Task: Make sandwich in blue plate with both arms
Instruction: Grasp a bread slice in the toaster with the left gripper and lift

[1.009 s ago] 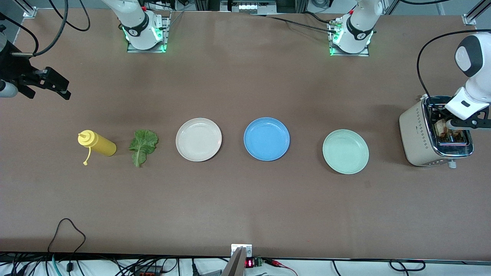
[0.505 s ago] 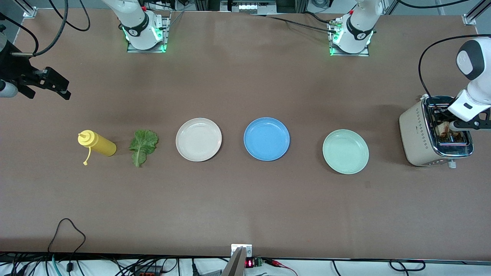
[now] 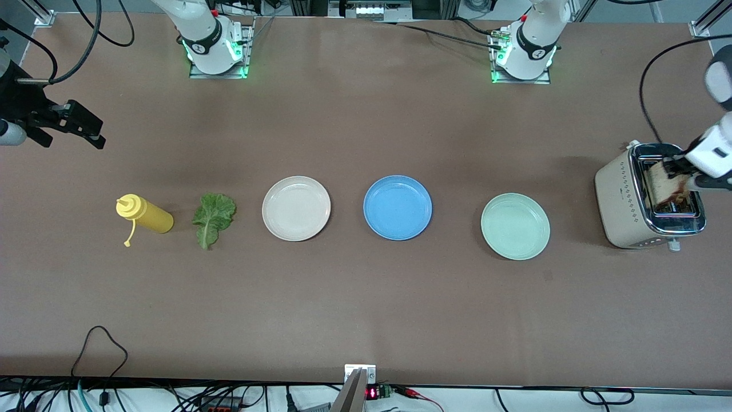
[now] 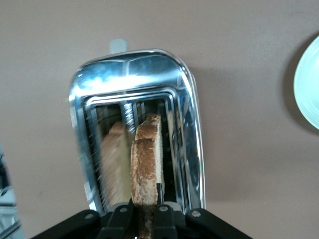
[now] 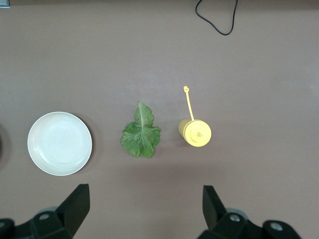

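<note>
One bread slice point(image 4: 147, 167) pinched in left pincer point(image 4: 147, 219).

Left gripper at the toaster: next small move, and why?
Probably lift straight up. The left gripper is shut on a bread slice only partly out of the toaster slot, and the blue plate is bare. The right gripper waits open.
</note>
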### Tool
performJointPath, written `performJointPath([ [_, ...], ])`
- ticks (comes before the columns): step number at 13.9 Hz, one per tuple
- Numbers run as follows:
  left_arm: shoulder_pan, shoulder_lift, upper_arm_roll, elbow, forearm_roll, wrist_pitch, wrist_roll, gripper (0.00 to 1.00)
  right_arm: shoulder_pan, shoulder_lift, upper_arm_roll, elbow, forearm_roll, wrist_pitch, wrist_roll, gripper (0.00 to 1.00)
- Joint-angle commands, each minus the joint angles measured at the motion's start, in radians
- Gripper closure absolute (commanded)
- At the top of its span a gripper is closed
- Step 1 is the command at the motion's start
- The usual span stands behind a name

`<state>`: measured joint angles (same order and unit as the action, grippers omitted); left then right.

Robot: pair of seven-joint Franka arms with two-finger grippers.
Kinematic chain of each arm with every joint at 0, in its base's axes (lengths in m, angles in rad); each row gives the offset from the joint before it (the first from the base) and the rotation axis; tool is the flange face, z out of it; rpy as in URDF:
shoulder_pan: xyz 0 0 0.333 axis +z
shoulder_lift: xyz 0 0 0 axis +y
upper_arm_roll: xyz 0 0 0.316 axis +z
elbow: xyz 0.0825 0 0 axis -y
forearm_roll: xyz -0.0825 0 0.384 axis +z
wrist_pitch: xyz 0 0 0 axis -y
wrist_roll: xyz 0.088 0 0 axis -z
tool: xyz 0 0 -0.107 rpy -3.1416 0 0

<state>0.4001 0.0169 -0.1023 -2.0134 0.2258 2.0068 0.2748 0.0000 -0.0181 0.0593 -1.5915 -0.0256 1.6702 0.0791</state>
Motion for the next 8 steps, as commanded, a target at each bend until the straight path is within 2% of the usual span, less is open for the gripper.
performJointPath([
  [1, 0.009, 0.003, -0.060, 0.163, 0.012, -0.202, 0.026, 0.99, -0.003, 0.003, 0.004, 0.008, 0.001, 0.000, 0.013, 0.00],
  [4, 0.008, 0.005, -0.146, 0.240, 0.000, -0.290, 0.014, 0.99, -0.003, 0.003, 0.004, 0.008, 0.003, 0.002, 0.013, 0.00],
  [8, 0.008, 0.061, -0.373, 0.242, -0.028, -0.342, -0.061, 0.99, -0.003, 0.003, 0.004, 0.007, 0.009, 0.002, 0.013, 0.00],
])
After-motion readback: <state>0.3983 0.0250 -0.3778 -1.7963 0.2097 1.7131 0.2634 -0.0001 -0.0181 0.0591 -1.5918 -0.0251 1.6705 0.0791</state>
